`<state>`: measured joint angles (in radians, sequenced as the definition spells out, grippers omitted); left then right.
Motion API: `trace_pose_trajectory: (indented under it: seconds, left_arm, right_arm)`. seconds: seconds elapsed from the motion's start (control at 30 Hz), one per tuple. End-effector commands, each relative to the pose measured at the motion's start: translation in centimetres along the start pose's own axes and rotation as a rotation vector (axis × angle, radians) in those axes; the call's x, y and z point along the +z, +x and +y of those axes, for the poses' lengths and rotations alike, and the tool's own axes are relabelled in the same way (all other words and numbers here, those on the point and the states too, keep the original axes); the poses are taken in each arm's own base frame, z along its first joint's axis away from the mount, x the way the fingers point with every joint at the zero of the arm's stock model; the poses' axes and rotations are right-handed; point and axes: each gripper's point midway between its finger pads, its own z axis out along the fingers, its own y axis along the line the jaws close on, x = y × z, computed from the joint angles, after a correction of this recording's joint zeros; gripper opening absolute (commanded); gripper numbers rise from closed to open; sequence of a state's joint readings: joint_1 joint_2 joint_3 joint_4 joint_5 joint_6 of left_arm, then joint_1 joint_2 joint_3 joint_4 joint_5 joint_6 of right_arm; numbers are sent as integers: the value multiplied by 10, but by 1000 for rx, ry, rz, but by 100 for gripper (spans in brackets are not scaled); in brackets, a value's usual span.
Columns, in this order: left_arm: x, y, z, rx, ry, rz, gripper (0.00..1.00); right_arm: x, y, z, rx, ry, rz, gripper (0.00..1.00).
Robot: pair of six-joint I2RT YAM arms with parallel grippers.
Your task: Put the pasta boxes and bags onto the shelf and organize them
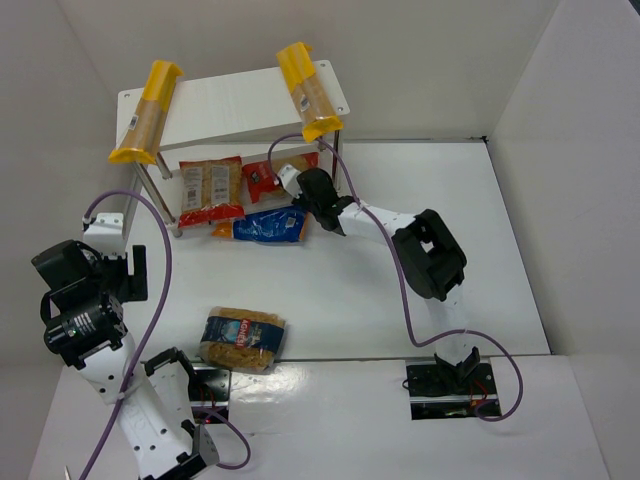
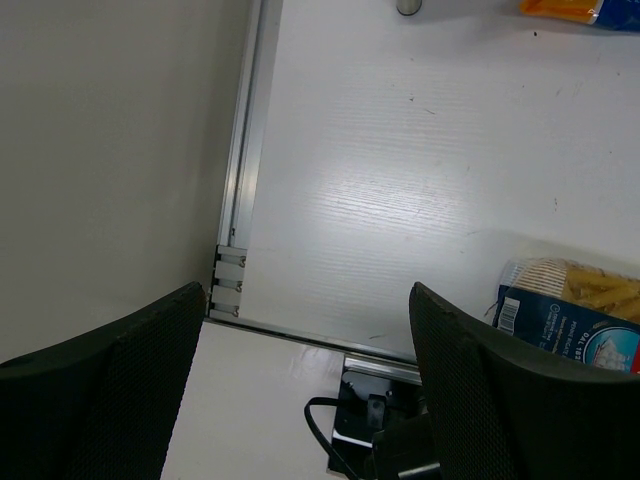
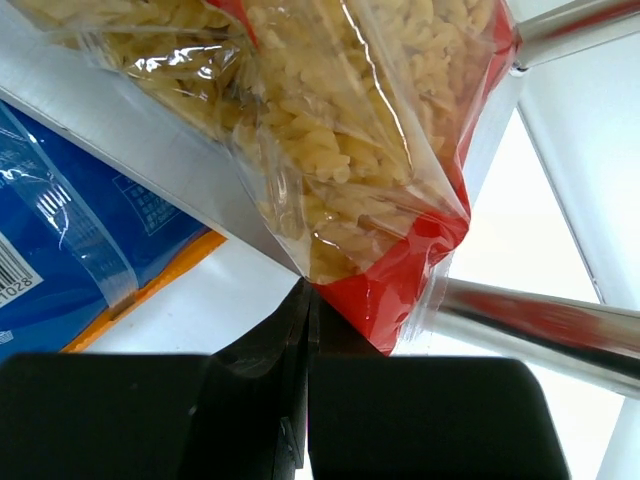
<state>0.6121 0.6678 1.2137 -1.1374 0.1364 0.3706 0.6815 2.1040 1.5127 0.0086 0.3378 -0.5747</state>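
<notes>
Right gripper [image 3: 306, 300] stood pressed together at the corner of a red bag [image 3: 380, 150], which overhung the front edge of the shelf's [image 1: 230, 105] lower board. In my judgement a crooked push could tip the bag off or jam it against the shelf leg [image 3: 540, 320]. Left gripper [image 2: 305, 300], well apart from the shelf, was spread and held nothing.

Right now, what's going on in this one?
Two robot arms are stocking a white shelf with pasta. Both spaghetti boxes already lie on the top board, and two red bags sit on the lower one. The right claw is closed at a corner of the right-hand red bag; whether it pinches it is unclear. The left claw hangs open over the table, empty. Two blue bags lie on the table.
</notes>
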Motion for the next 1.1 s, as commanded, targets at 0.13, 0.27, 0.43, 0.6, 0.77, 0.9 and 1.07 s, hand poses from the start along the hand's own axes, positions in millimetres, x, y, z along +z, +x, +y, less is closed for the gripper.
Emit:
trace_pose_trajectory:
  seconds: [0.13,0.27,0.43,0.6,0.77,0.9,1.07]
  left_arm:
    - [-7,-13,2,14,-3,-49,88]
    - [-7,-13,2,23,-4,-49,88]
    - [-7,-13,1,24,5,-53,88]
    - [-9,-13,-4,33,28,-64,88]
    - [-6,-14,-10,54,63,-72,88]
    - [-3,-16,-16,79,100,-90,88]
    - [7,-19,-24,73,165,-93,88]
  right_arm:
    - [-11,-36,-50,67,146,-104,0]
    - [-10,-37,-55,56,175,-99,0]
    - [-20,-39,-49,78,103,-86,0]
    - [-73,-56,-12,60,-85,-130,0]
    - [-131,-36,23,33,-319,-83,0]
    - [-180,4,35,23,-416,-18,0]
    - [-206,89,34,102,-422,152,1]
